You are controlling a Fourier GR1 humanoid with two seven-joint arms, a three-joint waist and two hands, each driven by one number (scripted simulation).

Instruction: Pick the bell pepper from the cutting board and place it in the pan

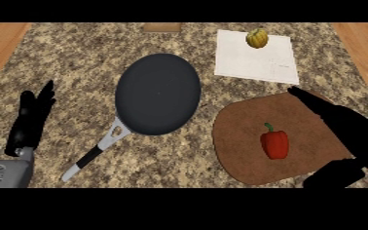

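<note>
I see my right hand (pixel 346 123) at the right edge of the head view, above the right side of the cutting board (pixel 241 122). Its fingers (pixel 309 100) are straight and apart from the thumb (pixel 332 175); they point up and to the left across the board's far edge, and the thumb shows low down by the board's near edge. The hand holds nothing.

The bell pepper (pixel 274 144) is red with a green stem. It lies on the cutting board just to the left of my right hand, in the open span between the fingers and the thumb. I see a gap between it and the hand, so I read them as apart, not touching.

The pan (pixel 158 93) sits on the desk (pixel 79 63) further left of the right hand, past the board, and close to the board's left rim. It is dark and round, with nothing in it. Its handle (pixel 97 153) runs down and to the left, toward my left hand (pixel 28 119).

The left hand rests at the left edge of the view, open, fingers straight and pointing up, well apart from the pan's bowl.

Beyond the fingertips of the right hand lies a white sheet (pixel 251 63) on the desk, with a yellow vegetable (pixel 257 38) near its far edge.
</note>
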